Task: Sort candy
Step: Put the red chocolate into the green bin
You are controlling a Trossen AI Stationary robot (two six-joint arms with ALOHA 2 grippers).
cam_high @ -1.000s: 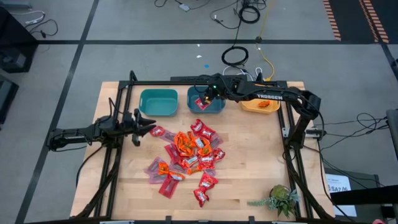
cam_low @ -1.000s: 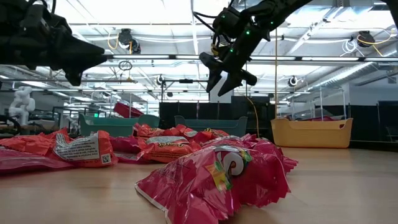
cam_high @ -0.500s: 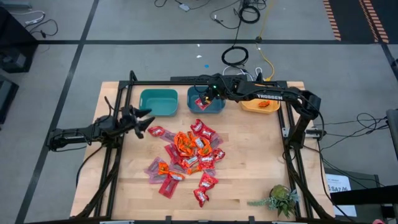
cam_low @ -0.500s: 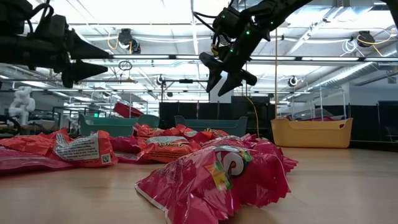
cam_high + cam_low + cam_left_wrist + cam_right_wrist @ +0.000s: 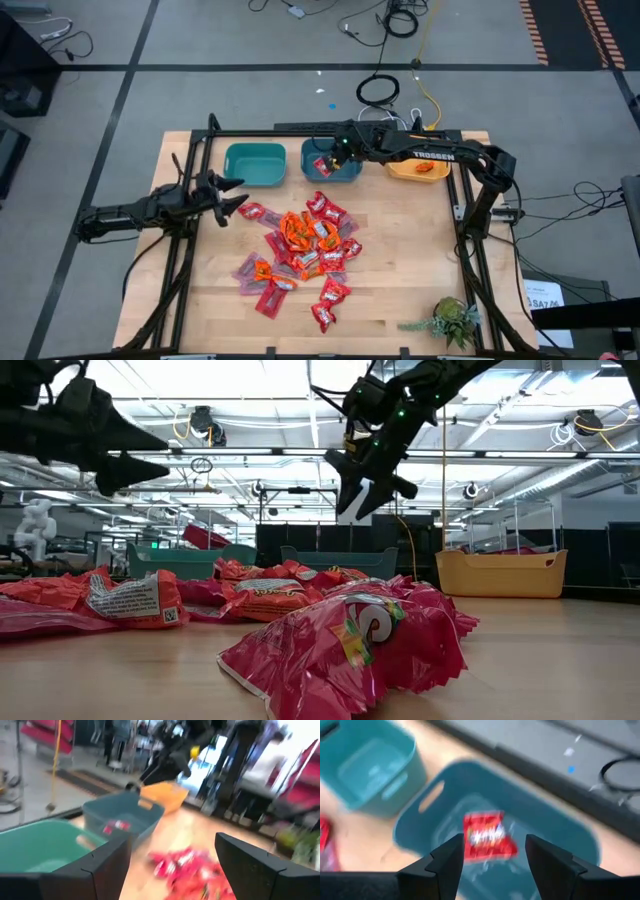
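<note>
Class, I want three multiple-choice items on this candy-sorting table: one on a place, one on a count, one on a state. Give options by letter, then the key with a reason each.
1. Where is the right hand?
A. over the middle teal bin
B. over the plant
C. beside the candy pile

2. How many bins stand along the far edge?
A. two
B. three
C. five

3. How does the left hand stand?
A. shut on a candy
B. open and empty
C. resting in a bin

Key: 1 A, the high view shows it above that bin, which holds a red candy. 2 B, two teal bins and a yellow bin. 3 B, its fingers are spread with nothing between them, beside the candy pile.
</note>
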